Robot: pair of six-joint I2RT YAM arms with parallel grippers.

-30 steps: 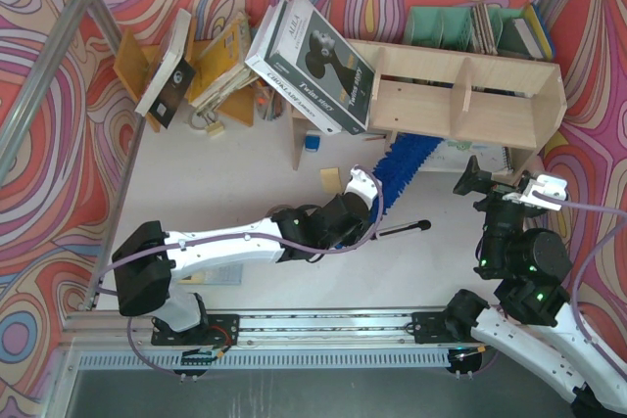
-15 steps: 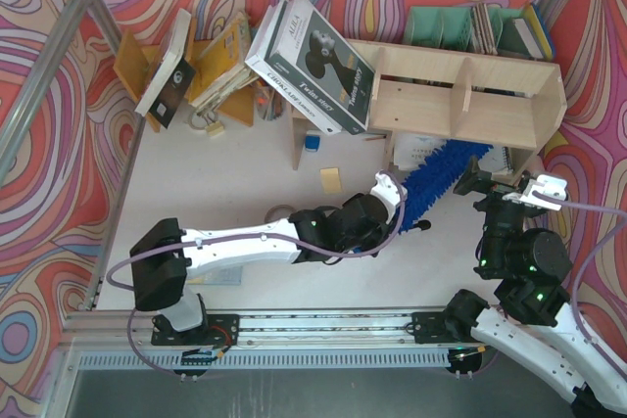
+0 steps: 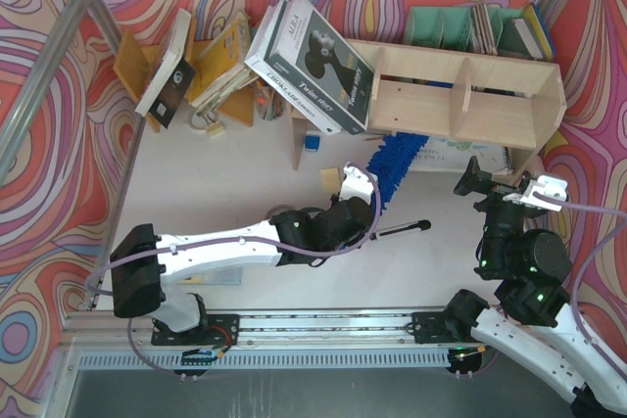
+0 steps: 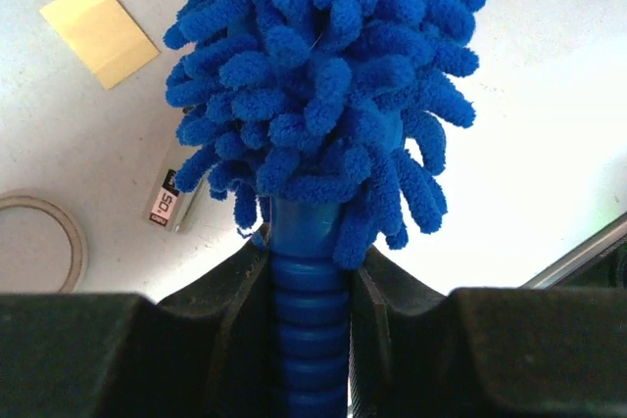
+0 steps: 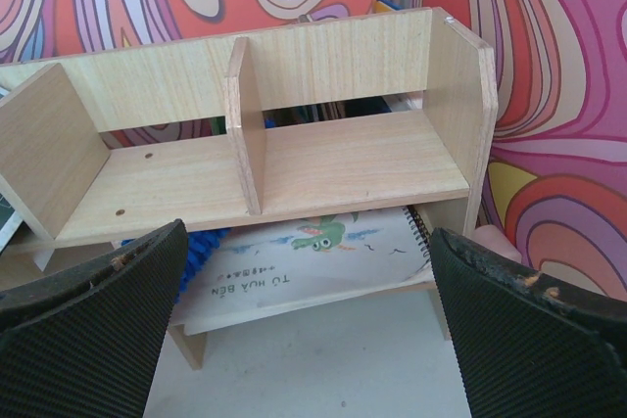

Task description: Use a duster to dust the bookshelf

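The bookshelf (image 3: 460,95) stands at the back right, a pale plywood unit with upright dividers. The duster (image 3: 394,163) has a fluffy blue head that angles up and right, its tip under the bookshelf's lower left shelf. My left gripper (image 3: 364,198) is shut on its ribbed blue handle. In the left wrist view the duster (image 4: 323,75) fills the top, with the left gripper (image 4: 309,271) clamped on the handle. My right gripper (image 5: 309,330) stands open before the bookshelf (image 5: 294,163), nothing between its fingers. A bit of the duster (image 5: 196,252) shows under the shelf.
A big black-and-white book (image 3: 313,51) leans on the bookshelf's left end. An orange-brown rack (image 3: 186,66) of tilted books stands back left. A spiral notebook (image 5: 313,252) lies under the shelf. A yellow note (image 4: 98,31), a tape ring (image 4: 39,252) and a silver rod (image 3: 402,230) lie on the table.
The left gripper swung the duster right under the shelf half a second ago, then back left to near where it was a second ago. The right arm has not moved.
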